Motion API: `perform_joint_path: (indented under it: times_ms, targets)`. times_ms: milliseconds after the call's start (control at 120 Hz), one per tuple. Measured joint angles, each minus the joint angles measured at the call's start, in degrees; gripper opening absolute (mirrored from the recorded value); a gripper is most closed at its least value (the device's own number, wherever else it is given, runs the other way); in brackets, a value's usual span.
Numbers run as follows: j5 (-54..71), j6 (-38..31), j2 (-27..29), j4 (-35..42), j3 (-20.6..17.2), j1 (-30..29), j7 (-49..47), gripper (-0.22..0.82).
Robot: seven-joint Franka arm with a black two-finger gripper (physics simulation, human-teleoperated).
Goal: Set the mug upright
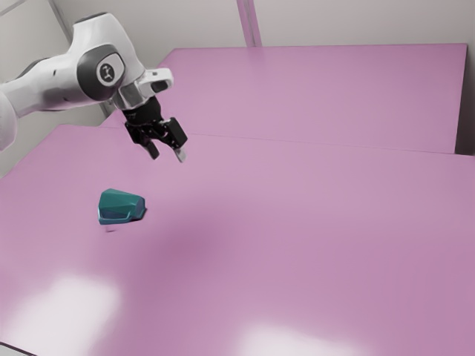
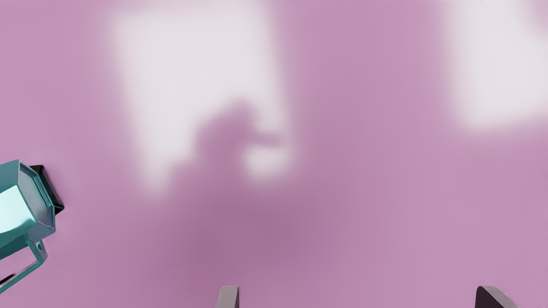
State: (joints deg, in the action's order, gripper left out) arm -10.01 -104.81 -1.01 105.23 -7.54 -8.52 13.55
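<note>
A teal faceted mug (image 1: 120,207) lies on its side on the pink table, toward the exterior view's left. My gripper (image 1: 167,156) hangs in the air above the table, up and toward the exterior view's right from the mug, not touching it. In the wrist view the mug (image 2: 17,209) is cut off by the picture's edge, with its handle (image 2: 36,261) visible, off to one side of my gripper (image 2: 357,297). The two fingers stand wide apart with nothing between them.
The pink tabletop (image 1: 297,222) stretches around the mug, with bright light patches and the arm's shadow on it. Behind it stands another pink surface (image 1: 319,96), against a pale wall (image 1: 356,22).
</note>
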Motion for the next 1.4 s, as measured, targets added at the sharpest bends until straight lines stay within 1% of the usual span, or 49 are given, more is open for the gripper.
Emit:
perform_joint_path:
  times_ms: [83,167,342,467,592,667,783,842,958,1125,1308,1400]
  targets:
    - [-2.8,-2.3,-0.4,1.4,0.0,-2.0,5.8,0.60]
    - [-5.0,-4.0,-0.4,2.8,0.0,-5.5,11.1,0.60]
    - [-8.2,-6.8,-0.3,5.9,0.0,-16.3,20.4,0.60]
    - [-9.8,-7.6,-0.4,6.6,0.0,-24.2,25.7,0.60]
    - [-11.3,-7.4,-1.5,6.7,0.1,-29.8,30.4,0.60]
    - [-12.0,-7.0,-2.0,6.6,0.1,-30.4,33.0,0.60]
    - [-13.8,-5.9,-4.3,5.2,0.2,-28.2,36.8,0.60]
    - [-14.9,-5.2,-6.0,4.0,0.2,-28.0,38.5,0.60]
    - [-17.2,-3.1,-10.9,0.1,0.4,-30.7,41.4,0.60]
    - [-19.6,-0.7,-17.8,-5.1,0.5,-32.4,43.2,0.60]
    - [-20.9,2.1,-22.1,-8.8,0.5,-34.2,43.9,0.60]
    - [-21.2,3.4,-23.1,-9.4,0.5,-35.0,43.7,0.60]
